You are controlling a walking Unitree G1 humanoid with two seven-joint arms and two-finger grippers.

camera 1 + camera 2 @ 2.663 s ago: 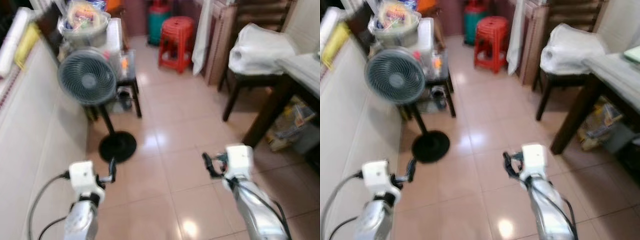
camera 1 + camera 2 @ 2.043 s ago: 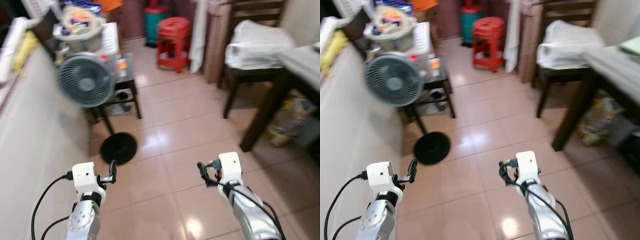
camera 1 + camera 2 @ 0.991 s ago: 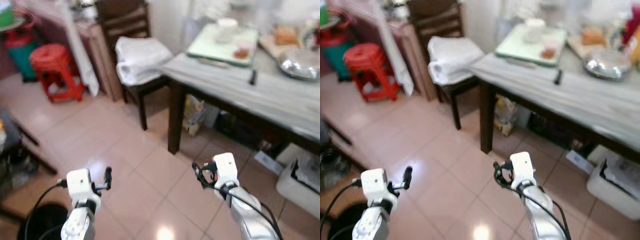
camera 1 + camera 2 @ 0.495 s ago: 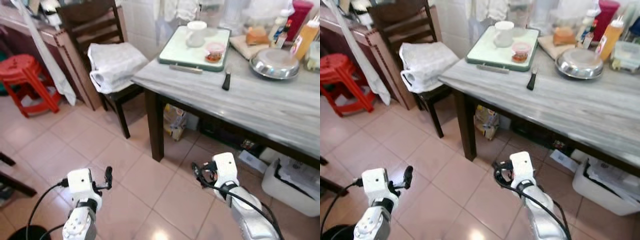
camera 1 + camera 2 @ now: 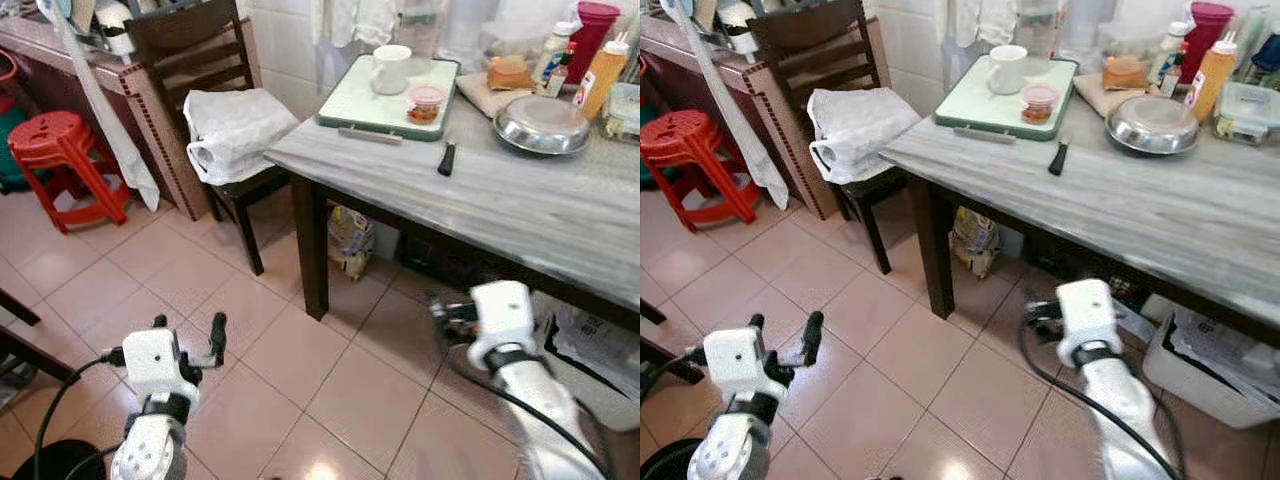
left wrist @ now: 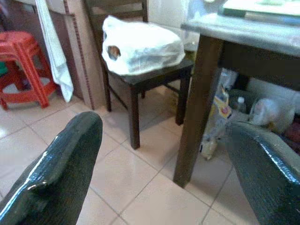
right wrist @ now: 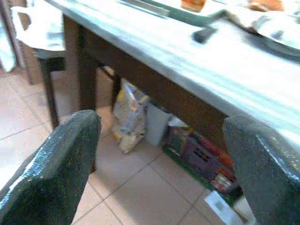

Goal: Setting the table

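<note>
Right gripper (image 5: 1045,312) held before the table (image 5: 1200,215), about level with its near edge, fingers spread wide and holding nothing, as seen in the right wrist view. Left gripper (image 5: 187,332) likewise at about tabletop height over the tiled floor, off to the left, fingers (image 6: 56,173) parted and empty, aimed past the table leg (image 5: 312,250) toward the chair (image 5: 215,60) with the white bag (image 5: 238,130) on its seat.

Ahead of the right gripper, nearest of the tabletop things: a black-handled knife (image 5: 1058,156) lying flat, long axis running roughly away from the robot, handle end nearer. Just beyond it, ahead and a little leftward from that gripper: a pale green tray (image 5: 1002,90) carrying a white mug (image 5: 1006,68) and a small red-topped cup (image 5: 1039,102). Ahead and to the right of the gripper, farther back: a steel bowl (image 5: 1153,122). Behind that, near the wall: bottles and a lidded container (image 5: 1245,110).

Judged from this: right arm clearly the nearer to all the tableware, the left well apart and off to the side. Coming move likely a reach of the right gripper forward over the tabletop, the knife or tray reachable first.
</note>
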